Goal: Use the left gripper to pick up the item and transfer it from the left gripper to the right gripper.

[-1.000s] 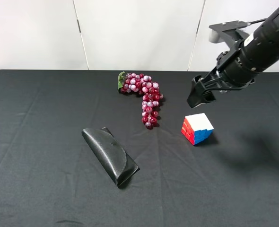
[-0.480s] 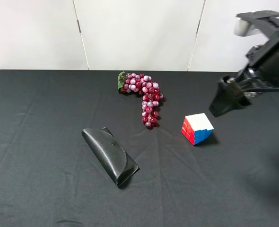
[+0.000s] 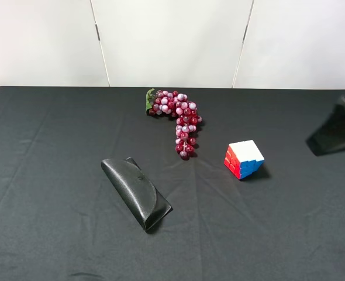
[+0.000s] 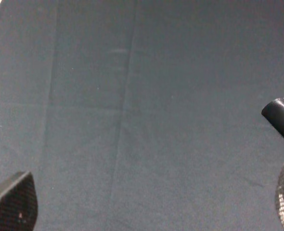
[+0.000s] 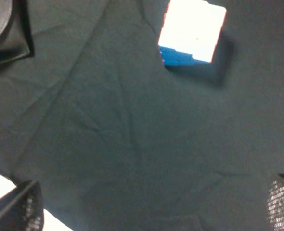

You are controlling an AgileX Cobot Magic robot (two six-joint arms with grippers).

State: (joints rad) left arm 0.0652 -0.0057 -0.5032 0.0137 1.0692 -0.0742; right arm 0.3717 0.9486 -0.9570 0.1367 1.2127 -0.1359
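Exterior high view shows a black-clothed table (image 3: 55,234) before white wall panels (image 3: 172,41); the item (image 3: 244,158) rests right of centre, untouched. Both the left gripper (image 4: 151,211) and right gripper (image 5: 151,211) have jaws spread, empty.

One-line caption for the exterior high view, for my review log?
Puzzle cube rests ungrasped on black cloth beside grape bunch and glasses case; right gripper at frame edge.
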